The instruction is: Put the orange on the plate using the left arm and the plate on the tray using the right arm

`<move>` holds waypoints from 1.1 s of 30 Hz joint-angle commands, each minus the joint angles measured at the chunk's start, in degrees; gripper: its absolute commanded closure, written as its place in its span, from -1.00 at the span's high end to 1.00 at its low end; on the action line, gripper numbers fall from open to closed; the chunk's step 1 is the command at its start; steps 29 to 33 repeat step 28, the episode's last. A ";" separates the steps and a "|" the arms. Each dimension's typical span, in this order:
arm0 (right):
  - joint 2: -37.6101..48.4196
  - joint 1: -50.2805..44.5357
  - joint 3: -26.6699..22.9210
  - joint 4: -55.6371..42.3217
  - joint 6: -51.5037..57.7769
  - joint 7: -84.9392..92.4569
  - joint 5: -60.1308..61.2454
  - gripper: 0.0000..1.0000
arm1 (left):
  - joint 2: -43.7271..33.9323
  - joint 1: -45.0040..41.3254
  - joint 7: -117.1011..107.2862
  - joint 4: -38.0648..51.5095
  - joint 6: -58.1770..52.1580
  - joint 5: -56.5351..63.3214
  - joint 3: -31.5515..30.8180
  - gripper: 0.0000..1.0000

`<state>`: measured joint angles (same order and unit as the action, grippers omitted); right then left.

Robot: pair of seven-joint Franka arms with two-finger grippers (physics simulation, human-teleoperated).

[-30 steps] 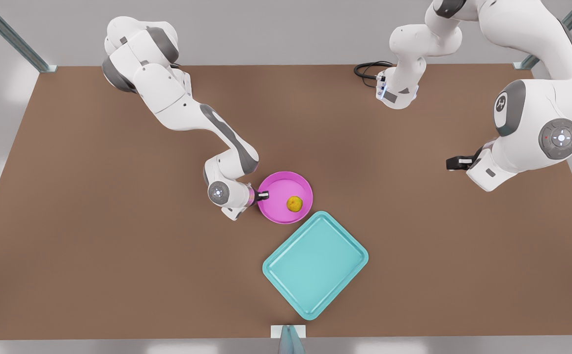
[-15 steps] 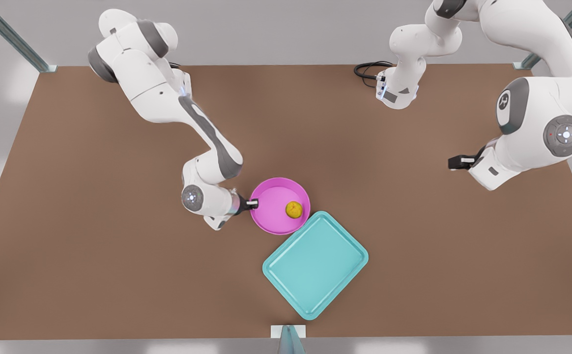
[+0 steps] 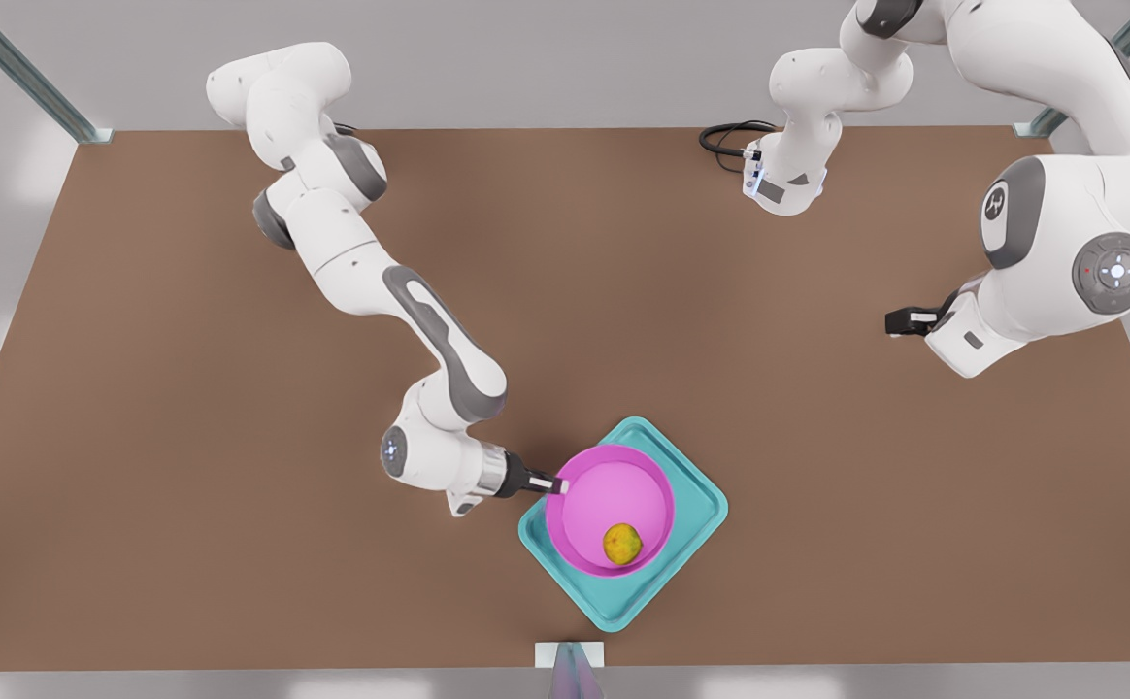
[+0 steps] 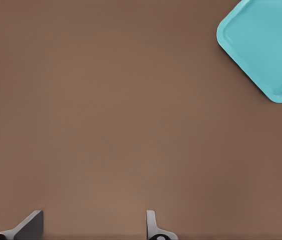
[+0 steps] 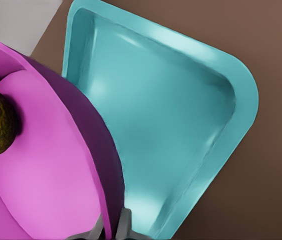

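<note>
Plate (image 3: 614, 500) carrying is the step in hand: the right gripper (image 3: 557, 482) pinches its rim and holds it, orange (image 3: 622, 544) inside, over the tray (image 3: 696, 481). Next it likely needs lowering flat, then release. That arm reaches low from the front view's left. The left gripper (image 4: 93, 227), fingers spread, waits over bare table (image 3: 186, 388)

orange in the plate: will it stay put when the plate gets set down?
Probably rolls: the orange is round and loose near the plate's raised rim. The right tool pinches only one edge over the tray, so tilt seems possible. The rim should likely contain it.
</note>
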<state>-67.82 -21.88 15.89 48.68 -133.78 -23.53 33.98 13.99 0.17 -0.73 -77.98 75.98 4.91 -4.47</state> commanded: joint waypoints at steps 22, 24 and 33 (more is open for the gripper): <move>57.18 19.85 -4.99 26.99 56.35 18.16 -40.57 1.00 | 0.95 0.27 0.91 3.80 -5.31 -5.17 1.92 1.00; 62.28 21.96 -5.08 30.07 56.26 27.04 -41.36 1.00 | 1.21 0.27 0.91 3.80 -5.05 -5.52 2.54 1.00; 62.37 21.70 -5.08 30.07 56.96 26.95 -41.36 1.00 | 1.30 0.27 1.00 4.33 -5.05 -5.70 2.63 1.00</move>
